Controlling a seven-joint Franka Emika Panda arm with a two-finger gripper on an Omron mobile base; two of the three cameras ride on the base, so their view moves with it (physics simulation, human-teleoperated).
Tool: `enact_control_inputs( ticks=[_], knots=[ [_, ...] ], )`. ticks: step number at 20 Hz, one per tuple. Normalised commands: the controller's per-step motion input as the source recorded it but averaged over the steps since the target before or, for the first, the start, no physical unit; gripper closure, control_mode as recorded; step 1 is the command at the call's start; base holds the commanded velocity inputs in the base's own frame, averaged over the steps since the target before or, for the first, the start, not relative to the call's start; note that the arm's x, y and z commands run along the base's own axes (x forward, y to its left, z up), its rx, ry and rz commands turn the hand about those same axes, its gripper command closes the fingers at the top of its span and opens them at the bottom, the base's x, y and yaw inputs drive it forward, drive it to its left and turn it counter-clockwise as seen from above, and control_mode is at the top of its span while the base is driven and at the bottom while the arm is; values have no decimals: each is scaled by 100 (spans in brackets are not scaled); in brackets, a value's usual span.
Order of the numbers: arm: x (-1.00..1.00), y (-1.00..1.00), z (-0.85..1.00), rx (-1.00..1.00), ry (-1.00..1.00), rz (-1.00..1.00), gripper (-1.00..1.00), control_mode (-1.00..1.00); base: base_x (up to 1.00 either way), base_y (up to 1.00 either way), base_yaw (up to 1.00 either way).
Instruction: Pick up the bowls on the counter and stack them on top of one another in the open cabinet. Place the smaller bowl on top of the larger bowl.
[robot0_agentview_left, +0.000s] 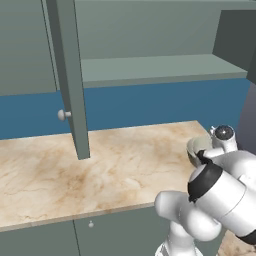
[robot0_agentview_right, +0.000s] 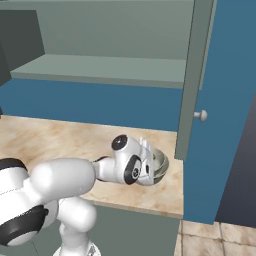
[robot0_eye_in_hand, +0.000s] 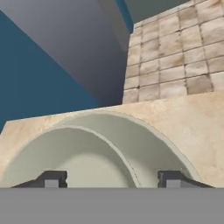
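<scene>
From the hand camera, the pincer (robot0_eye_in_hand: 107, 179) stands released, fingertips wide apart over pale bowl insides. A smaller bowl (robot0_eye_in_hand: 65, 157) seems nested in the larger bowl (robot0_eye_in_hand: 144, 140) on the desk (robot0_agentview_right: 50, 137) near its right end. At 12 o'clock, the cabinet (robot0_agentview_right: 105, 67) is open.

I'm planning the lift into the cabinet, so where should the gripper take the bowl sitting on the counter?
Grip the bowl by its thin rim wall, coming down from above with one finger inside and one outside. It sits upright and open on the counter, and looks too wide to span.
</scene>
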Motion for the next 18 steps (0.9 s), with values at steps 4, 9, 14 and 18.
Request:
enact_control_inputs(
  ticks=[4,9,14,18],
  knots=[
    [11,0,72,2,-2,-6,-100,-100,0,0,0],
    [-13,-3,52,5,5,-3,-100,-100,0,0,0],
    [-36,-24,15,12,14,2,-100,-100,0,0,0],
    [-26,-14,12,13,18,7,-100,-100,0,0,0]
  ],
)
